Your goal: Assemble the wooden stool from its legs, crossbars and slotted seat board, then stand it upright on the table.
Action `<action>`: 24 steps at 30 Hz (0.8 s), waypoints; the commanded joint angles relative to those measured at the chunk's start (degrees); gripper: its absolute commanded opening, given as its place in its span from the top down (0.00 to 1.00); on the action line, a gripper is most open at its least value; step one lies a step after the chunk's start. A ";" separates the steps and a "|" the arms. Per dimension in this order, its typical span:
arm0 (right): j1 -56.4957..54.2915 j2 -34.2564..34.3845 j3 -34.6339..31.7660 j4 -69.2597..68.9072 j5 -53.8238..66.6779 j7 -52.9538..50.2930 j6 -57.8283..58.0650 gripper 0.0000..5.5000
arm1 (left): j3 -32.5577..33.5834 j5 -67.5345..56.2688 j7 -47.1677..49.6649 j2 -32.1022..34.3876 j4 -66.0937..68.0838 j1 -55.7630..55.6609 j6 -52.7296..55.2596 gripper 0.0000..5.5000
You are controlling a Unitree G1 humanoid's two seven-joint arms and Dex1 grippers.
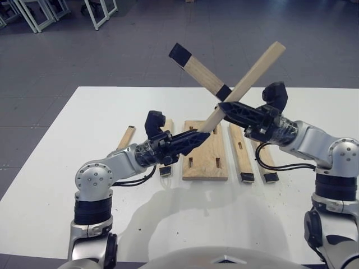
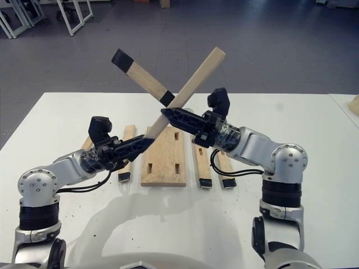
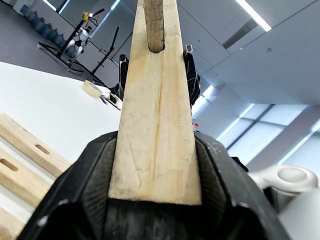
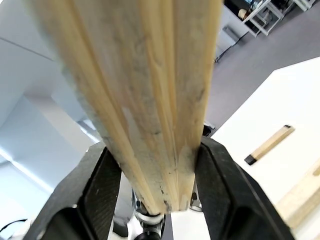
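- Stool is not yet built. In the head views the seat (image 1: 205, 165) lies flat on the table (image 1: 67, 140), with loose legs (image 1: 242, 154) beside it on both sides.
- Above the seat, the left gripper (image 1: 201, 134) pinches the low end of a plain bar (image 1: 252, 73) that slants up to the robot's right. The right gripper (image 1: 224, 105) pinches the same bar; a black-tipped crossbar slants up to the left. The two cross like an X near the right gripper's tips.
- Left wrist view: the fingers (image 3: 97, 175) clamp the bar (image 3: 157, 125) on both flat sides. A slot (image 3: 156, 42) is cut farther along it, and a second piece of wood, the black-tipped crossbar, sits at that slot. How deep it goes I cannot tell.
- Right wrist view: the fingers (image 4: 220, 170) squeeze the bar (image 4: 150, 90) firmly, with its length running straight out from the grip.
- The step looks to be mating crossbar and bar in mid-air. To do it well:
  - Hold one arm fixed as the anvil.
  - Square the crossbar to the slot before pushing.
  - Press along the slot's axis, not across it.
  - A skewed push could jam the joint or twist a piece out of its grip.
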 commanded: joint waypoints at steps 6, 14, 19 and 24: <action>-2.21 -3.68 1.73 -0.25 3.08 6.41 1.71 0.62 | 0.01 3.64 -0.74 3.04 2.40 1.71 -0.45 0.55; -1.40 -4.32 1.20 0.63 -1.41 6.94 0.19 0.63 | 5.90 -5.33 1.22 3.25 2.92 1.62 -0.88 0.32; 0.52 -7.31 -0.73 -0.67 -3.62 8.69 -0.40 0.63 | 11.15 -1.33 7.46 6.24 6.93 -1.64 -5.84 0.28; 1.42 -9.78 -4.25 -0.47 -5.67 7.94 -2.35 0.63 | -20.83 45.74 12.92 19.53 1.93 -3.43 -17.95 0.28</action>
